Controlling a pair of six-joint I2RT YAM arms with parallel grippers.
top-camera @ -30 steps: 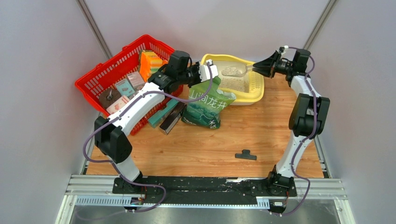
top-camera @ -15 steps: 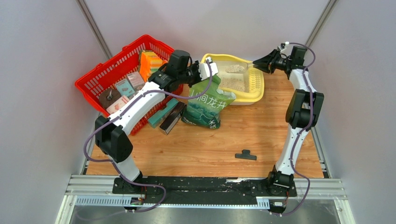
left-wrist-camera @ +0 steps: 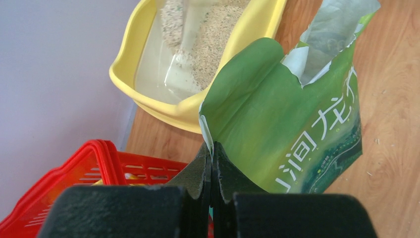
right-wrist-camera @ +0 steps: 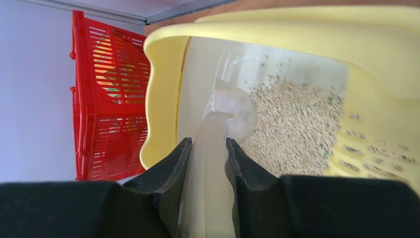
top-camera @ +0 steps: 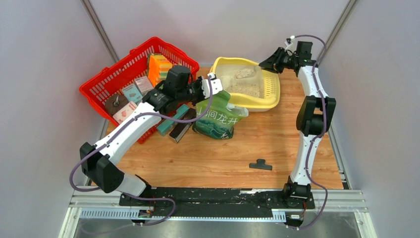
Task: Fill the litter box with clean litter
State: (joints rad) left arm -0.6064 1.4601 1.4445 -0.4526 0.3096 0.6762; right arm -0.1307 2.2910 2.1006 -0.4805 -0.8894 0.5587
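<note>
- wooden table (top-camera: pixel 277 144): litter box (top-camera: pixel 274 96) set at far edge, litter (top-camera: pixel 246 89) spread inside.
- left gripper (top-camera: pixel 215 85) pinched shut on green bag (top-camera: pixel 218 116) rim.
- right gripper (top-camera: pixel 265 63) clamped on clear scoop (right-wrist-camera: pixel 225 114) handle, over box.

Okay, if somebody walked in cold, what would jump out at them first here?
The bright yellow litter box at the far edge of the table, partly covered with beige litter, draws the eye first. The right gripper holds a clear scoop in it, while the left gripper pinches the torn green bag beside it. A red basket sits far left.
</note>
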